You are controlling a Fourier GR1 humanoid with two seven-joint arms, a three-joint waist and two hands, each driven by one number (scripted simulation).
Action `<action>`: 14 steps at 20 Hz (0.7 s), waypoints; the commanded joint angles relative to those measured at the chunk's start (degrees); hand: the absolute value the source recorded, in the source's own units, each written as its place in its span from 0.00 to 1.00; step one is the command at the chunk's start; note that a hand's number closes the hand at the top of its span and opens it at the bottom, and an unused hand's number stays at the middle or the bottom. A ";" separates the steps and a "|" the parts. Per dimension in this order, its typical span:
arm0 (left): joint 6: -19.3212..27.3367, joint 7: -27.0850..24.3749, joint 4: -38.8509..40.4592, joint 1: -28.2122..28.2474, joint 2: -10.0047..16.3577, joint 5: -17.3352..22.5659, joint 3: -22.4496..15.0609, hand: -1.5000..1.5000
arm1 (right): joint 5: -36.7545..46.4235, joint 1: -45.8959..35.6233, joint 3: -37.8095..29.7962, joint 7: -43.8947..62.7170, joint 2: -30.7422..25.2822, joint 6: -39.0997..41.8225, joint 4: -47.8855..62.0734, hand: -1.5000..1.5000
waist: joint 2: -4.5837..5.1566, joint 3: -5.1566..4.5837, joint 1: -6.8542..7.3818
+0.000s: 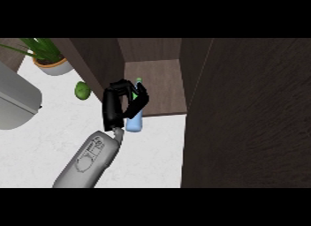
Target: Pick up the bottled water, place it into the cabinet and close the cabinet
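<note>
My left hand is shut on the bottled water, a pale blue bottle with a green cap. The hand hides the bottle's middle; its base shows below the fingers and its cap above. The bottle stands on the white counter, just in front of the open cabinet's brown wooden shelf, roughly upright and tilted slightly. The cabinet's open door is a large dark brown panel filling the right side. My right hand does not show.
On the white counter, a green round fruit lies left of the hand. A potted plant stands at the back left. A grey appliance occupies the left edge.
</note>
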 commanded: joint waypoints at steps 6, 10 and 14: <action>-2.17 2.45 14.45 -14.71 6.37 -4.14 1.91 1.00 | 0.66 -0.12 1.38 0.01 0.92 -0.69 -0.35 0.00 | 2.09 -0.51 -2.01; -0.39 3.80 15.69 -15.55 6.46 -4.38 1.42 0.00 | 0.08 -1.33 1.05 -0.19 0.87 0.00 1.18 0.00 | 2.50 -0.50 -2.28; -0.46 4.39 16.08 -15.61 7.08 -3.99 0.73 0.00 | 0.33 0.06 0.61 -0.78 0.35 0.01 1.64 0.00 | 2.12 -0.51 -2.01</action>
